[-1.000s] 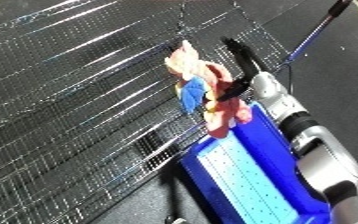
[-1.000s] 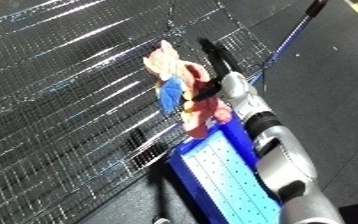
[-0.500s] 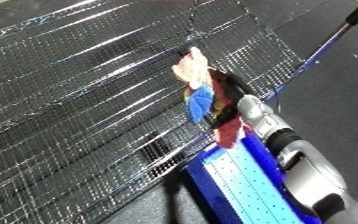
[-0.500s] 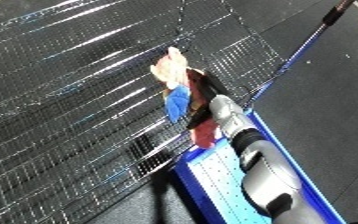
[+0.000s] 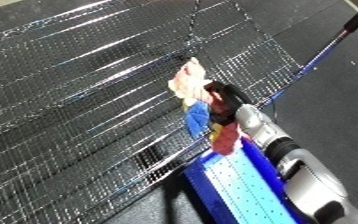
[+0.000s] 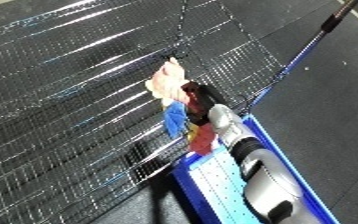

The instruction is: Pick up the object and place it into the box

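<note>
A soft toy (image 5: 197,102) in pink, blue, yellow and red hangs from my right hand (image 5: 227,98), whose black fingers are curled round it. The toy's pink top reaches over the edge of the wire mesh bin (image 5: 78,100), which fills the upper left of both views. My silver right forearm (image 5: 286,155) comes in from the lower right. In the right eye view the same toy (image 6: 174,100) sits just left of the hand (image 6: 199,97). My left hand shows in neither view.
A blue crate with a pale gridded bottom (image 5: 242,190) lies under my forearm at the lower right. A dark pole (image 5: 335,37) with a blue frame bar runs along the bin's right side. Dark floor (image 5: 335,100) lies to the right.
My right hand has drawn the toy slightly back toward me. The forearm has not stretched out any farther.
</note>
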